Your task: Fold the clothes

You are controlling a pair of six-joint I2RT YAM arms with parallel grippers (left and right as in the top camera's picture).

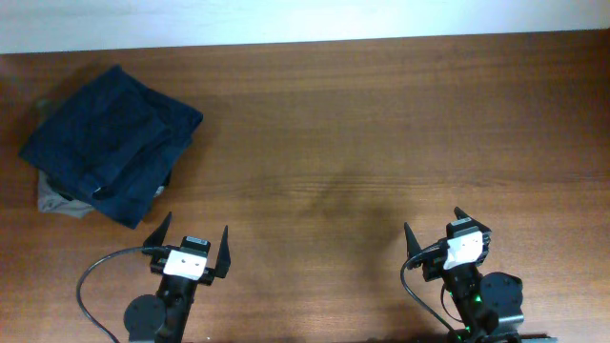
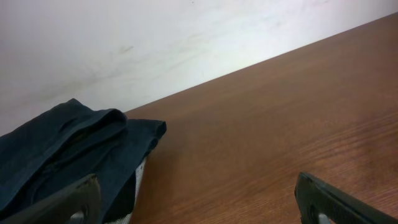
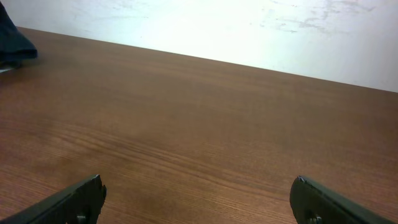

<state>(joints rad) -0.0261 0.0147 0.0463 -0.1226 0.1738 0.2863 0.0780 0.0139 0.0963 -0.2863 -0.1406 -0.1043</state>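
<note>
The dark navy shorts (image 1: 110,141) lie folded in a bundle at the far left of the table, on top of a grey garment. They also show in the left wrist view (image 2: 68,155) at lower left, and as a dark corner at the left edge of the right wrist view (image 3: 12,40). My left gripper (image 1: 193,240) is open and empty near the front edge, just in front of the bundle; its fingers show in its own view (image 2: 199,202). My right gripper (image 1: 448,233) is open and empty at the front right, over bare wood (image 3: 196,199).
A grey garment (image 1: 55,198) pokes out under the shorts at the left; its pale edge shows in the left wrist view (image 2: 140,177). The wooden table (image 1: 381,124) runs to a white wall (image 1: 286,19) at the back.
</note>
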